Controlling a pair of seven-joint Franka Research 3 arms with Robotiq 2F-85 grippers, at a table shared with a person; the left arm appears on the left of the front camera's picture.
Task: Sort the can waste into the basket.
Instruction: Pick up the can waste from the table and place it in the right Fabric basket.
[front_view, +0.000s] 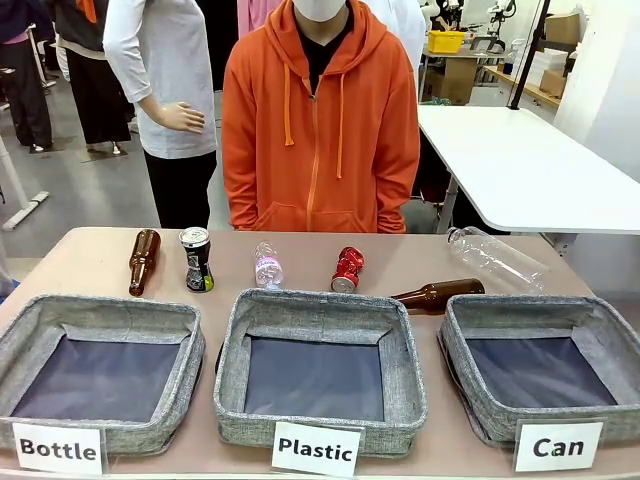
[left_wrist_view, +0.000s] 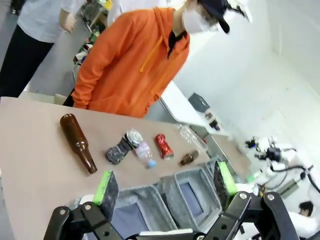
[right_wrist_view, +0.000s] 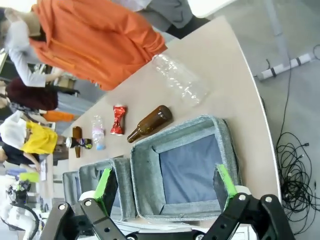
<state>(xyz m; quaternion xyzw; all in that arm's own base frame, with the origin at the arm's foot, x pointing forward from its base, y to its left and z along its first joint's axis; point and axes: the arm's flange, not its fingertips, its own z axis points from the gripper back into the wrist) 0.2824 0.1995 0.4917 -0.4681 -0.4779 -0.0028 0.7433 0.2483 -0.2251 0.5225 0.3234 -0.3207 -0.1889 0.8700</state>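
Note:
A crushed shiny red can lies near the table's middle, behind the "Plastic" basket. Farther left, a black-and-silver patterned can stands upright. The grey "Can" basket sits at the front right with nothing in it. My left gripper hangs open above the baskets, well short of the cans. My right gripper is open above the near edge of the "Can" basket. Neither holds anything.
Two more grey baskets, "Bottle" and "Plastic", line the front edge. Brown glass bottles and clear plastic bottles lie among the cans. A person in an orange hoodie stands at the far side.

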